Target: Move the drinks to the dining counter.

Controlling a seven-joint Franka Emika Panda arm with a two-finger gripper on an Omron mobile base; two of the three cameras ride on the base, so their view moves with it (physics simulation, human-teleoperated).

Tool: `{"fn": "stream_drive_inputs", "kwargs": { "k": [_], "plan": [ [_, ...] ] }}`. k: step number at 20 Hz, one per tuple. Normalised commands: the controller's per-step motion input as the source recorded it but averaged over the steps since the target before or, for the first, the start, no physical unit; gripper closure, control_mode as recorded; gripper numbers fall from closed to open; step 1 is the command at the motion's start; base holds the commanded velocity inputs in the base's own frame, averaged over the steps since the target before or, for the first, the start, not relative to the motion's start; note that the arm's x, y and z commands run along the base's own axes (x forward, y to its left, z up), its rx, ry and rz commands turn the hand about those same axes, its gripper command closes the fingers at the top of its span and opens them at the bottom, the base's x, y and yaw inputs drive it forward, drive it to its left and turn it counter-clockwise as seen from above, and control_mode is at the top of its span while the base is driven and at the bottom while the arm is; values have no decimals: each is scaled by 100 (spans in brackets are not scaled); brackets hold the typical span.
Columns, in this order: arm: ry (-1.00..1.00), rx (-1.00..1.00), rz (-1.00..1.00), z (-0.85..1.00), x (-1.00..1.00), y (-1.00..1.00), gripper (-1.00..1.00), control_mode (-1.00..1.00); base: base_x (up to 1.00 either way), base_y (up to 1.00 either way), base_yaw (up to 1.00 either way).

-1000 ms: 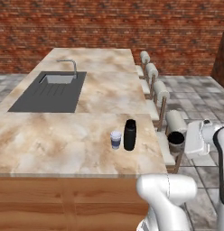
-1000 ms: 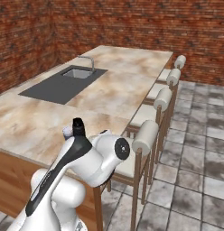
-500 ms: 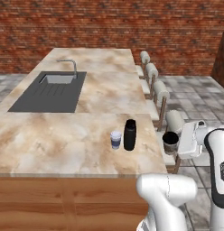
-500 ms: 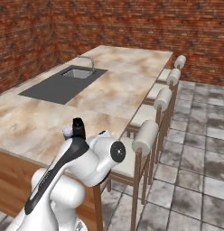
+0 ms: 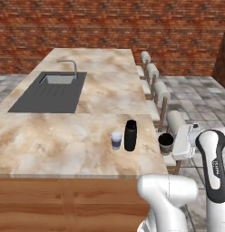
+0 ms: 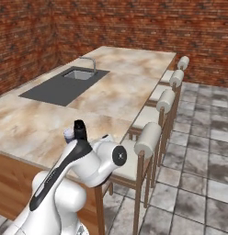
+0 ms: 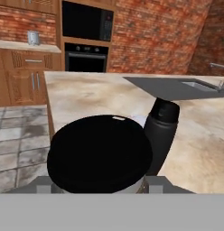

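Observation:
My gripper [image 5: 169,144] is shut on the dark coffee cup [image 5: 165,143], which it holds upright just off the right edge of the dining counter [image 5: 64,136], level with the top. The cup's black lid [image 7: 100,153] looms large in the hand view. On the counter near that edge the tall black bottle [image 5: 130,135] stands upright, seen again as the black bottle [image 7: 161,131] right behind the held cup. The small white cup [image 5: 116,140] with its blue band sits just left of the bottle. The arm hides most of both from the right, though the bottle's top [image 6: 79,128] shows.
A dark sink [image 5: 51,90] with a faucet [image 5: 69,67] is set into the counter's far left. Padded stools [image 5: 162,93] line its right side, and the nearest stool [image 6: 148,137] is beside the arm. A wall oven [image 7: 86,22] and wooden cabinets stand beyond.
The gripper has carried the coffee cup left and slightly down, closer to the counter's right edge. The bottle and the white cup have stayed put.

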Motion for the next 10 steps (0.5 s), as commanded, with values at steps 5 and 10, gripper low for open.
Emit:
{"fn": "stream_drive_inputs", "kwargs": {
  "k": [5, 10],
  "plan": [
    [0, 0, 0, -20, 33, 0, 100, -100, 0, 0, 0],
    [0, 0, 0, -22, 30, 0, 100, -100, 0, 0, 0]
  ]
}}
